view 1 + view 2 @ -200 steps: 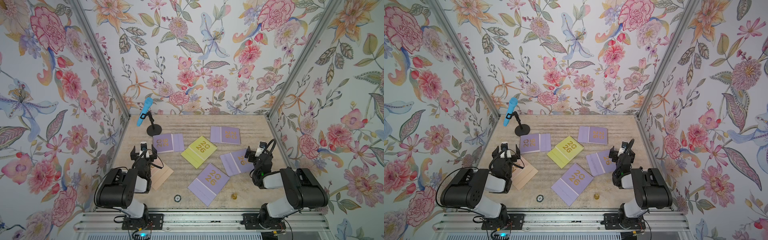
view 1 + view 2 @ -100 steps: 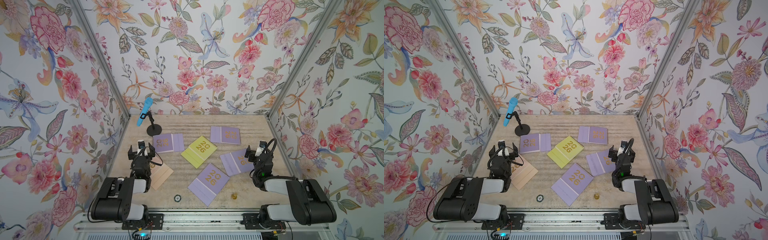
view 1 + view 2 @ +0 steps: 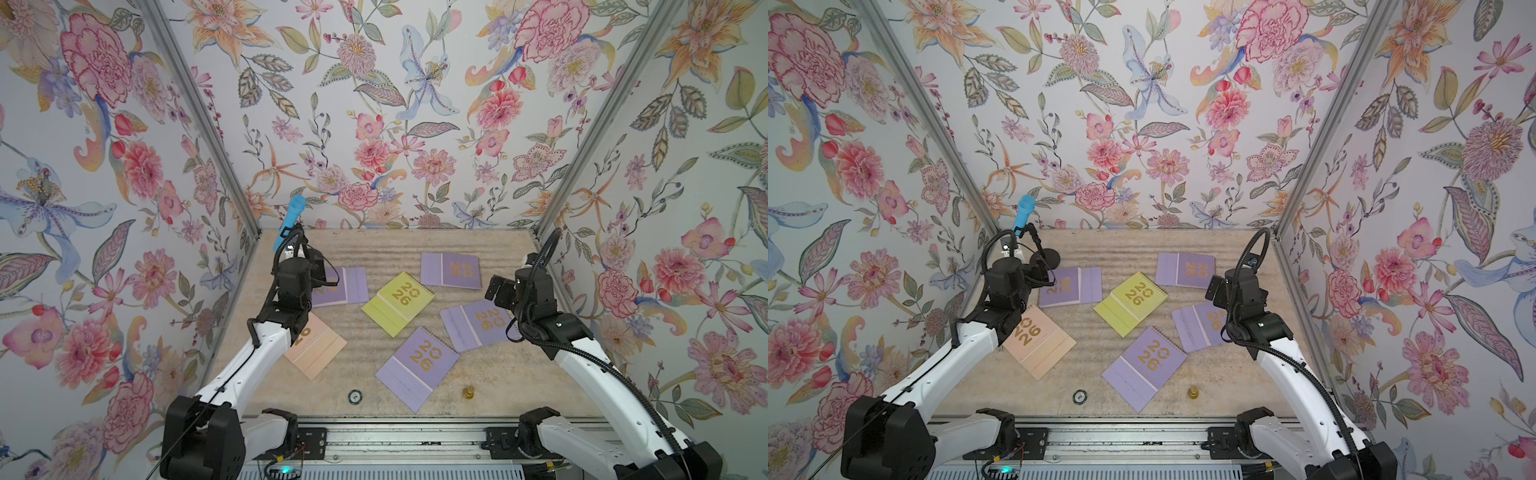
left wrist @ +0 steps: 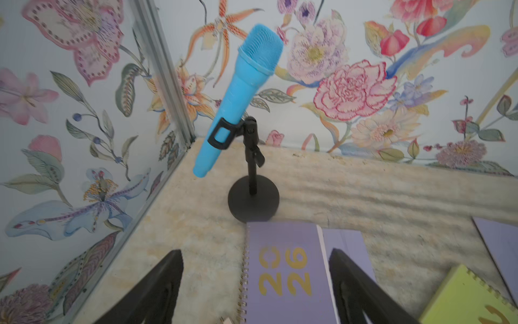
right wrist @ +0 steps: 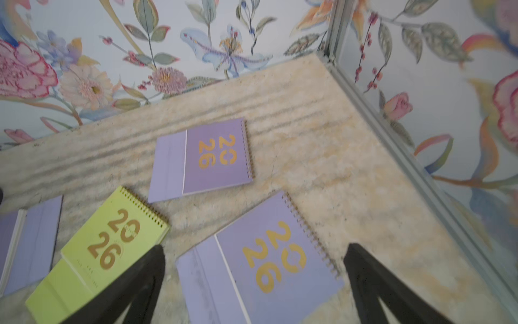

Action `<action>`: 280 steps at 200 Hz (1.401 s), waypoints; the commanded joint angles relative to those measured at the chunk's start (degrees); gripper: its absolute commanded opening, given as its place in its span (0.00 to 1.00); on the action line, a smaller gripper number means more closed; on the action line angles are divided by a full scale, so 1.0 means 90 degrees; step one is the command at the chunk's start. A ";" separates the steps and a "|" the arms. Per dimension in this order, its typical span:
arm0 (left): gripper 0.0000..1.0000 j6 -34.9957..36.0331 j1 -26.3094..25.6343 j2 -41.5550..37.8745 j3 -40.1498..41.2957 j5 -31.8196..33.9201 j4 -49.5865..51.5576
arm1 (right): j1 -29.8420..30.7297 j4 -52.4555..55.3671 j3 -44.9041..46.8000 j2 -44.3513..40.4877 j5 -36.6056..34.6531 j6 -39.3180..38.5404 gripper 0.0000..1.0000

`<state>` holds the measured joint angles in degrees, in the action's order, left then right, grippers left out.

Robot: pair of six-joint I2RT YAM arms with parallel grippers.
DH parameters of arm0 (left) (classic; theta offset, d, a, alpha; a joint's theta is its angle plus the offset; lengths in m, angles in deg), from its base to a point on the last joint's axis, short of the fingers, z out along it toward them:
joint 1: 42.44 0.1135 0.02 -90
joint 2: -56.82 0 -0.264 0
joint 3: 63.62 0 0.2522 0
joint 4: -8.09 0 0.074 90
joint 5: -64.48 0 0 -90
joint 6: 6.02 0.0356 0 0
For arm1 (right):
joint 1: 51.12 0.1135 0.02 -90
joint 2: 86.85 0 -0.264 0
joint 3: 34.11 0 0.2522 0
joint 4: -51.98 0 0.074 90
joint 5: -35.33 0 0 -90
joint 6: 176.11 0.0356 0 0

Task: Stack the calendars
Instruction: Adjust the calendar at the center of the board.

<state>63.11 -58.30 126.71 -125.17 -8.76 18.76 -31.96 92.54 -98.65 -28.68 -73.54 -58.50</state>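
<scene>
Six calendars lie flat and apart on the table. Four are lilac: back left (image 3: 347, 286), back right (image 3: 451, 270), right (image 3: 473, 326) and front (image 3: 417, 368). One is yellow-green (image 3: 399, 303) and one peach (image 3: 318, 351), partly under my left arm. My left gripper (image 4: 255, 251) hangs open above the back-left lilac calendar (image 4: 283, 269), one finger over the table, the other over its flap. My right gripper (image 5: 255, 246) is open above the right lilac calendar (image 5: 269, 269), holding nothing.
A blue microphone (image 3: 291, 220) on a black stand (image 4: 253, 202) sits in the back left corner, just beyond my left gripper. A small round token (image 3: 353, 397) and a small gold piece (image 3: 468, 392) lie near the front edge. Floral walls close three sides.
Both arms have unfolded and reached out from the front. My left gripper went toward the back over the back-left lilac calendar; my right one came over the right lilac calendar.
</scene>
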 commanded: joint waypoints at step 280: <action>0.14 -0.3726 -0.3510 0.2941 0.0175 -0.2121 0.0666 | 0.1602 0.0291 0.1247 0.1537 0.3277 0.3073 0.99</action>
<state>31.42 -88.77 151.78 -123.33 -26.03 25.14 -17.80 97.00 -88.88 -15.57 -45.43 -32.73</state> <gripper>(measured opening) 0.152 0.992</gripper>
